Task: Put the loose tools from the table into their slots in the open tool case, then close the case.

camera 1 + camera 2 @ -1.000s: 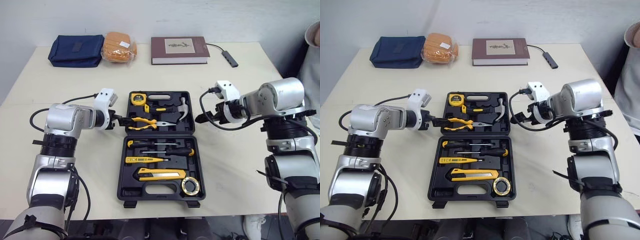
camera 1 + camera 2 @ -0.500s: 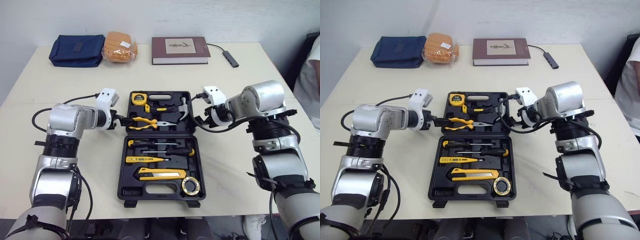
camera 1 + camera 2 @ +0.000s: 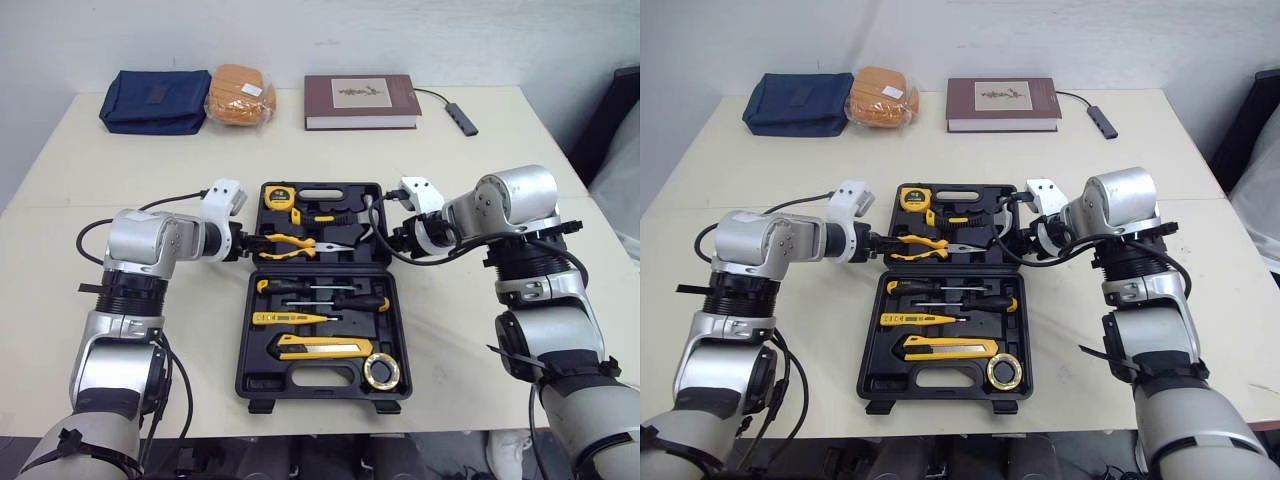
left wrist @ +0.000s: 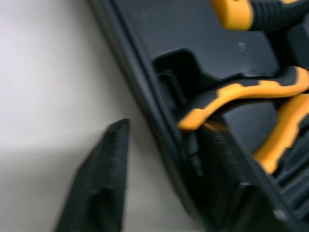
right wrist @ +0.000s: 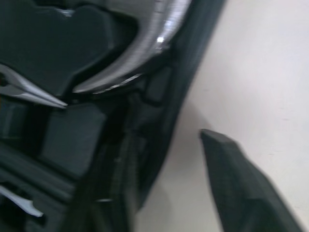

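The black plastic tool case (image 3: 244, 340) lies open and flat in the middle of the cream table (image 3: 480, 330), hinge running side to side. Its far half holds a yellow tape measure (image 3: 277, 196), orange-handled pliers (image 3: 290, 245) and a silver-headed hammer (image 3: 362, 217). Its near half holds two black-and-orange screwdrivers (image 3: 320, 287), a slim yellow tester pen (image 3: 290, 319), a yellow-and-black utility knife (image 3: 322, 348) and a small roll of black-and-yellow tape (image 3: 380, 371) in the corner nearest the right arm.

The left gripper (image 3: 247, 243) is at the left wall of the case's far half, level with the pliers. Its jaws are spread astride that wall. In the left wrist view one of its fingers (image 4: 101, 183) is outside over the table and the other is inside, beside the pliers' handles.

The right gripper (image 3: 385, 238) is at the right wall of the same half, beside the hammer head. Its jaws are also spread, with one of its fingers (image 5: 231, 183) outside the case and the other over the inside. Whether either gripper touches the wall cannot be told.

Well beyond the case, along the table's far edge, lie a navy blue fabric pouch (image 3: 153, 100), an orange bundle in clear wrap (image 3: 238, 94), a maroon hardback book (image 3: 360, 99) and a small dark cabled adapter (image 3: 460, 117).
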